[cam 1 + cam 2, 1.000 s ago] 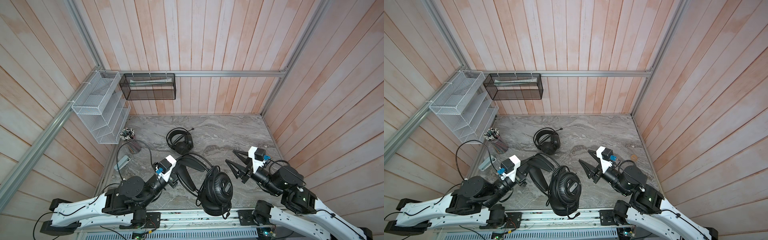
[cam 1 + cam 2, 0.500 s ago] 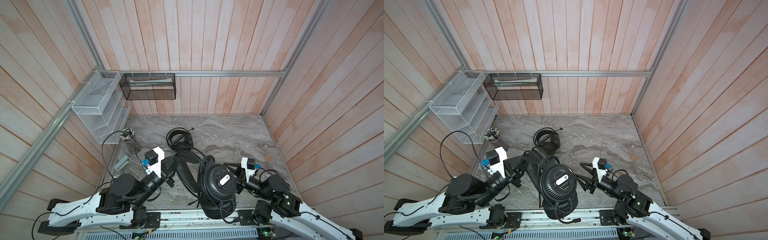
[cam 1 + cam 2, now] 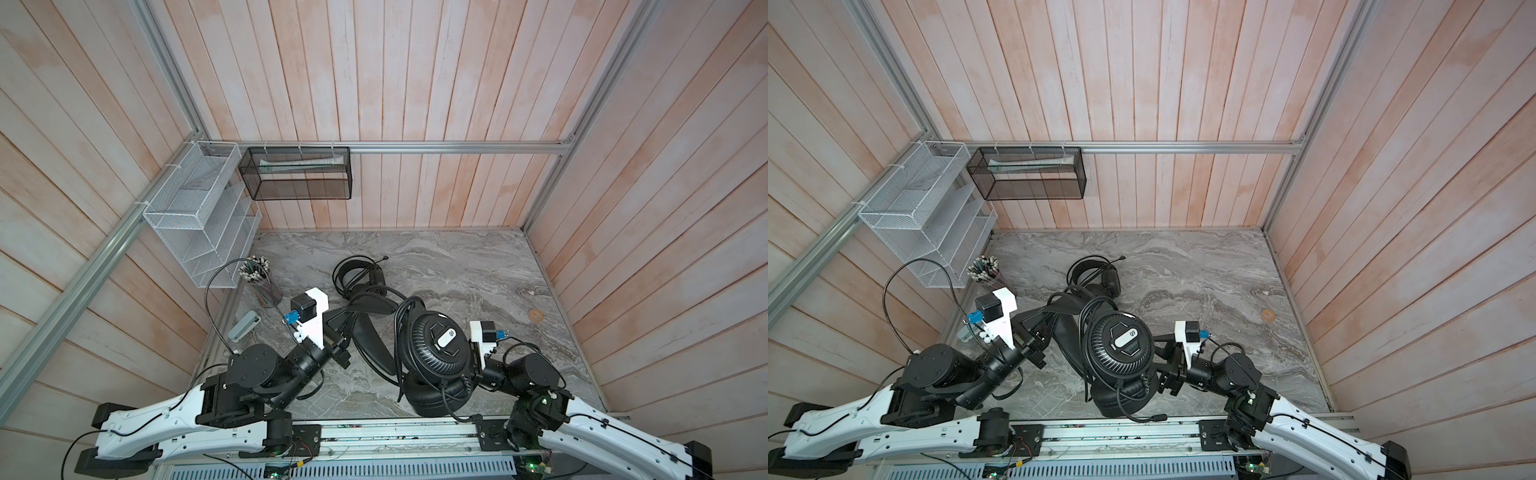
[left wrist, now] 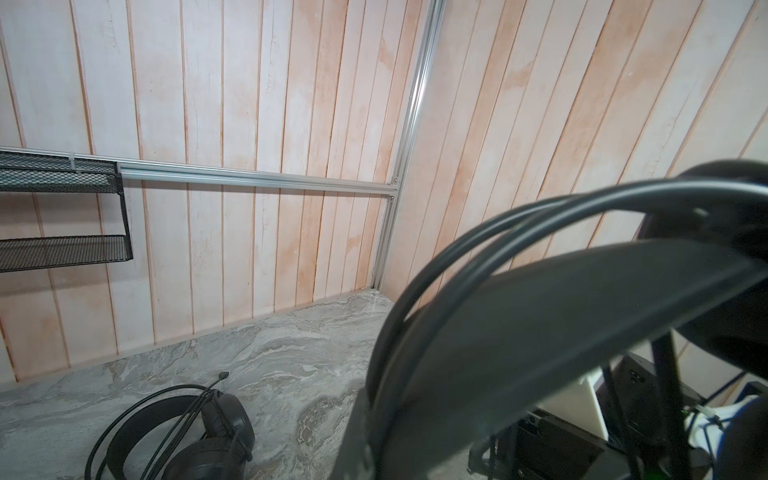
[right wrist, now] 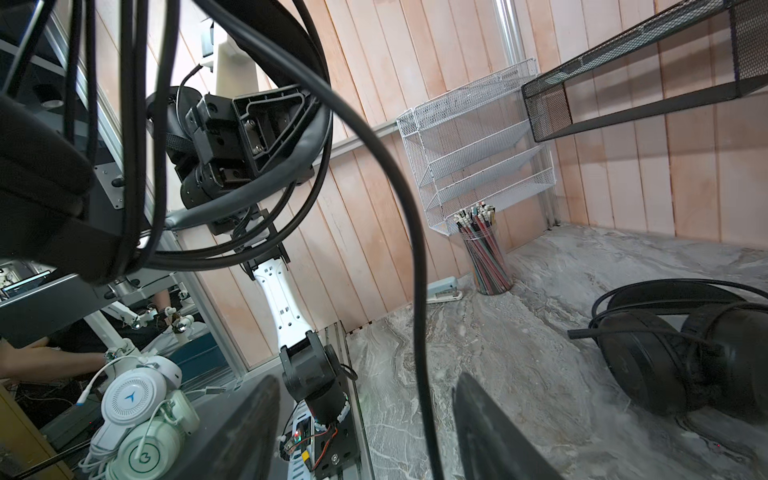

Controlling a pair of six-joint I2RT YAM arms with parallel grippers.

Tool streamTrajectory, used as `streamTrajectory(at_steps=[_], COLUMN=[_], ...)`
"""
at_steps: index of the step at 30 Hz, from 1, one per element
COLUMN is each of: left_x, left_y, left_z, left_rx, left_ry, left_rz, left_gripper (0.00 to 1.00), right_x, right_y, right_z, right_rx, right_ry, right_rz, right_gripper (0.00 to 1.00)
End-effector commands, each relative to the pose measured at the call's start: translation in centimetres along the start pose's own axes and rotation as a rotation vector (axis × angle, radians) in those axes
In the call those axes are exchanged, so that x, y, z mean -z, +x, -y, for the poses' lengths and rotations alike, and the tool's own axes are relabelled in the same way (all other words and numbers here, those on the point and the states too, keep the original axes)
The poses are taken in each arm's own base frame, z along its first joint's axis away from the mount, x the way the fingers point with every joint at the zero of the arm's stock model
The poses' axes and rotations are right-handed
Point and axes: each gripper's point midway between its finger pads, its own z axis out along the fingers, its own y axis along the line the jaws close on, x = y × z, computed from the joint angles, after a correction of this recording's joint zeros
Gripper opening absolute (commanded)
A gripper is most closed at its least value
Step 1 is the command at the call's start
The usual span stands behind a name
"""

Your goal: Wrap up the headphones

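The grille-backed headset (image 3: 436, 353) is held above the surface (image 3: 478, 270) by its headband (image 3: 372, 345), on which the left end effector (image 3: 341, 332) is clamped. Its cable (image 5: 419, 291) hangs in loose loops, one strand passing between the parted jaws of the right end effector (image 5: 365, 436), apparently ungripped. Winding appears to be in hand; next, that strand should be pinched and led round the cups. The other headset (image 3: 361, 278) lies beyond both.
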Motion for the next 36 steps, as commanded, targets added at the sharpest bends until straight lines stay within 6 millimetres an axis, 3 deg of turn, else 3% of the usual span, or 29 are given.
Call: streamTrajectory(at_steps=[1,6,19,21,27,32,36], left_x=[0.5,0.1,-0.1,0.0,0.0,0.0,-0.3], left_y=[-4.1,-3.9,-3.5,-3.6,-4.0,-4.4,-4.3], left_z=[-0.1,0.4,0.2,0.2,0.3,0.7,1.1], left_rx=[0.156,0.167,0.199,0.204,0.234,0.252,0.262], left_ry=[0.022,0.037,0.034,0.034,0.045,0.069,0.087], left_rz=[0.115,0.102,0.106,0.109,0.12,0.128,0.124], left_gripper=[0.0,0.0,0.0,0.0,0.0,0.0,0.0], right_x=[0.1,-0.2,-2.6,-2.9,-2.8,-2.5,-1.8], right_y=[-0.6,0.1,1.8,2.0,3.4,4.5,5.3], right_z=[1.7,3.7,5.4,5.7,7.4,9.0,10.3], right_rx=[0.007,0.043,0.078,0.079,0.059,0.034,0.021], right_ry=[0.085,0.178,0.2,0.204,0.276,0.343,0.412], right_rz=[0.054,0.045,-0.01,-0.018,-0.044,-0.064,-0.079], right_gripper=[0.65,0.6,0.56,0.49,0.12,0.0,0.0])
